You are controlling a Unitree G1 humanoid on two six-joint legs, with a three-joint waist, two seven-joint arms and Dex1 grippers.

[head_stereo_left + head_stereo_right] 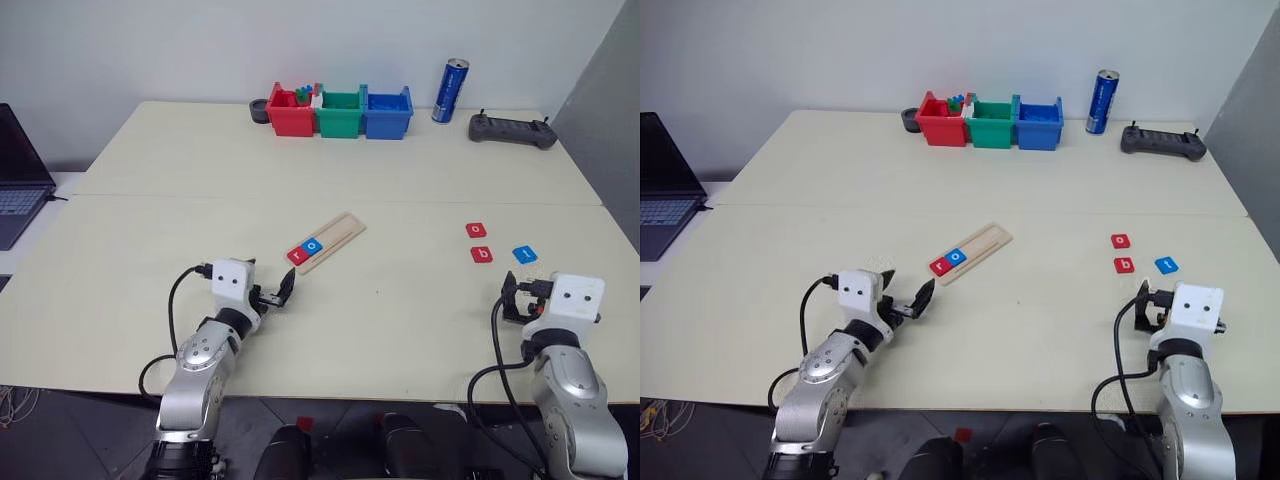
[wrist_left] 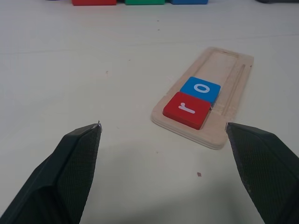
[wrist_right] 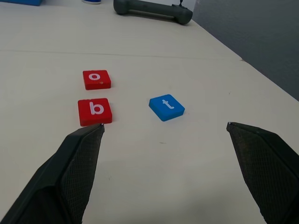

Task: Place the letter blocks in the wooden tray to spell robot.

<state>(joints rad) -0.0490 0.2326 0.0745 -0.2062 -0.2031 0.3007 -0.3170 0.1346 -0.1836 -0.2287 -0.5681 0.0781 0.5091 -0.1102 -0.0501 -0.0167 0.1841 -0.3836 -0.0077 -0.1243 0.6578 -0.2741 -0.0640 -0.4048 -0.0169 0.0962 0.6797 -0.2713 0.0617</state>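
wooden tray (image 1: 328, 241) lies slantwise mid-bench, red "r" block (image 2: 186, 109) at its near end, blue "o" block (image 2: 201, 89) touching it, rest of groove bare. red "o" (image 3: 96, 79), red "b" (image 3: 95, 112) and blue "t" (image 3: 167, 107) lie loose on the bench (image 1: 400, 180) to the right. left claw (image 1: 283, 292) released, just short of the tray's near end. right claw (image 3: 163, 140) released, empty, near the loose blocks.

The laptop (image 1: 20, 175) gets chopped by the picture's left edge, so just part of the keyboard and screen shows. Bits inside the red bin (image 1: 291, 113) are too tiny to identify (coloured bits, that's all).
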